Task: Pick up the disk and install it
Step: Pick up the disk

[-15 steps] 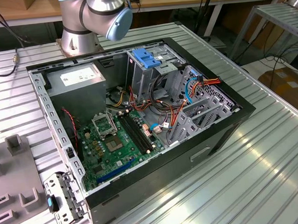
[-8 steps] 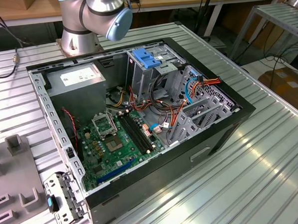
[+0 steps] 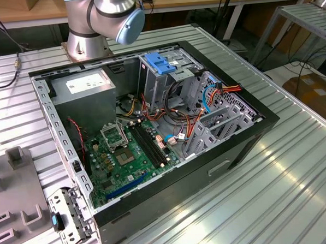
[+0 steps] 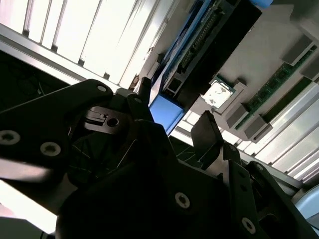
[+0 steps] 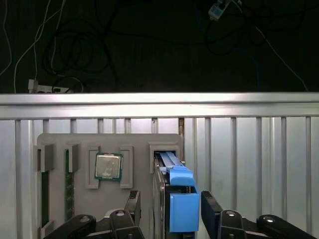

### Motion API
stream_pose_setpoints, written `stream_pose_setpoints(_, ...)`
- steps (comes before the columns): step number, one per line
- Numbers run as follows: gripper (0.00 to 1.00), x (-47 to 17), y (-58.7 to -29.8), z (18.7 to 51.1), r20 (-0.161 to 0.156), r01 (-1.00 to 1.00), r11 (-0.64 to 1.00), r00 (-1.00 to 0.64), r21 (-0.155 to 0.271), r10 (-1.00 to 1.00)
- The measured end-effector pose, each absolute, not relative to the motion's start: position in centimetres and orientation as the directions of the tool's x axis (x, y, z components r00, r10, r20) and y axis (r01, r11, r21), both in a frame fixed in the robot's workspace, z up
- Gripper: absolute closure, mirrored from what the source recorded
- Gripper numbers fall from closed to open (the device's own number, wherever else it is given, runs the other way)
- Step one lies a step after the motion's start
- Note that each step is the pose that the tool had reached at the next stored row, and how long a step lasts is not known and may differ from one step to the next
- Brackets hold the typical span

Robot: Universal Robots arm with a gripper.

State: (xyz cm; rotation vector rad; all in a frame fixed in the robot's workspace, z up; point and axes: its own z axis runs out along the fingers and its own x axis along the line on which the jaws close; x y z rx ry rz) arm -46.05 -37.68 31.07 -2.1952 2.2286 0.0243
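The disk (image 5: 182, 185), a grey drive edged by a bright blue carrier with handle, stood on edge in a slot of the grey holder tray (image 5: 134, 143), directly between the jaws; the gripper (image 5: 172, 209) was open, its jaws spread to either side of the blue handle, one finger (image 5: 133, 203) flanking each face and gripping nothing; the second wrist view showed the same straddle, the blue handle (image 4: 164, 110) lying between the dark fingers (image 4: 205, 130); outboard of one jaw, a processor chip (image 5: 108, 166) sat in a square recess of the tray; farther out on that side lay a memory module (image 5: 68, 184); ahead of the jaws ran the ribbed aluminium table (image 5: 239, 159); in the exterior view an open computer case (image 3: 245, 134) rested on this table, a blue bracket (image 3: 160, 62) atop its drive cage.
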Motion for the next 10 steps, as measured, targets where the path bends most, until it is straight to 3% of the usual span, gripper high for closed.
stream_pose_setpoints(10, 0.4, -46.1, -37.4, 29.0, -0.02, -1.0, 0.015, -0.015, 0.002, -1.0)
